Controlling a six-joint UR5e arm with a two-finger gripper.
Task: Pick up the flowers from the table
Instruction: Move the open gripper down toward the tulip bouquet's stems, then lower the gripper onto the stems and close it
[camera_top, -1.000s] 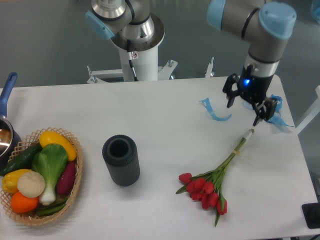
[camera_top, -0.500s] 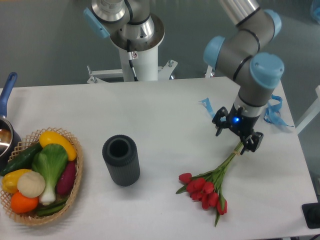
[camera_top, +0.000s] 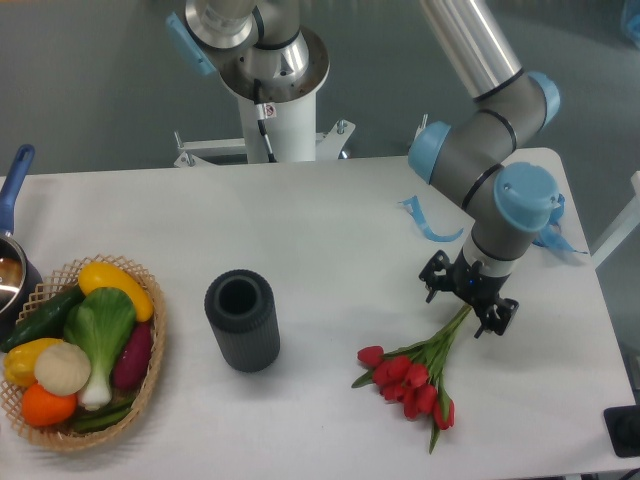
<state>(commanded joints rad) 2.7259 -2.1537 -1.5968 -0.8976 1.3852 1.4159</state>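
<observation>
The flowers (camera_top: 412, 380), red tulips with long green stems, lie on the white table (camera_top: 330, 250) at the front right, blooms toward the front and stems pointing up and right. My gripper (camera_top: 466, 303) is open and low over the stems, one finger on each side of them. The upper end of the stems is hidden under the gripper.
A dark ribbed cylinder vase (camera_top: 242, 320) stands upright left of the flowers. A wicker basket (camera_top: 140, 385) of vegetables sits at the front left, with a pot (camera_top: 12, 265) behind it. Blue ribbon scraps (camera_top: 428, 222) lie behind the gripper and at the right edge (camera_top: 556, 240).
My gripper has moved from the back right near the ribbon scraps forward and down along the stems, and now straddles them. The flowers have not moved.
</observation>
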